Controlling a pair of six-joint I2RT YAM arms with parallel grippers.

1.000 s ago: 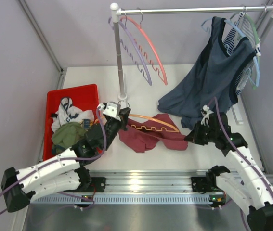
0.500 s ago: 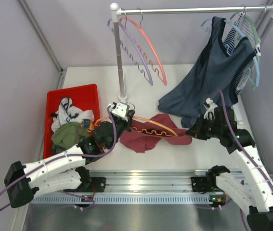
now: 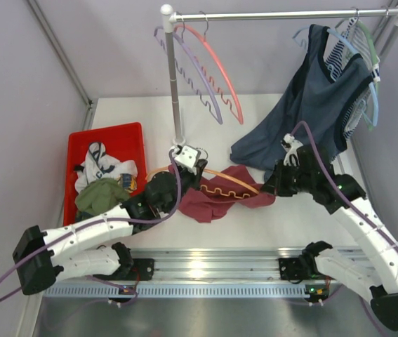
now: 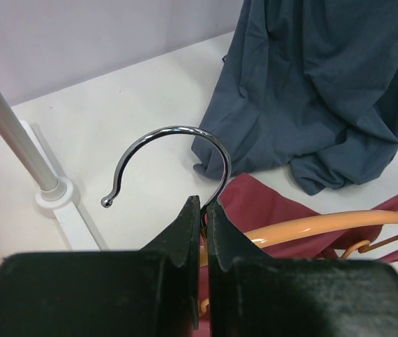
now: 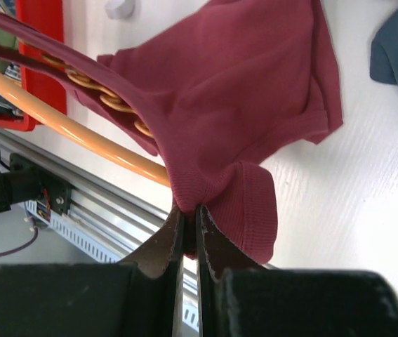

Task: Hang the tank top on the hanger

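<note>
The maroon tank top (image 3: 213, 202) lies bunched on the table between the arms, with the orange hanger (image 3: 228, 176) threaded partly through it. My left gripper (image 3: 199, 170) is shut on the neck of the hanger's metal hook (image 4: 165, 132); in the left wrist view the jaws (image 4: 203, 204) pinch the wire just above the orange arm (image 4: 325, 227). My right gripper (image 3: 269, 188) is shut on a folded edge of the tank top (image 5: 255, 84) at its right end. In the right wrist view that gripper (image 5: 189, 208) grips the cloth beside the hanger's arm (image 5: 79, 133), and the wavy bar passes inside the fabric.
A red bin (image 3: 125, 139) with an olive garment and white cloth sits at the left. The rack's pole (image 3: 174, 84) stands behind my left gripper, with pink and lilac hangers (image 3: 213, 70) on it. A dark blue-grey top (image 3: 297, 119) hangs at the right, its hem on the table.
My left gripper has carried the hanger's hook right. My right gripper has moved left and back with the tank top's edge, drawing the cloth along the hanger.
</note>
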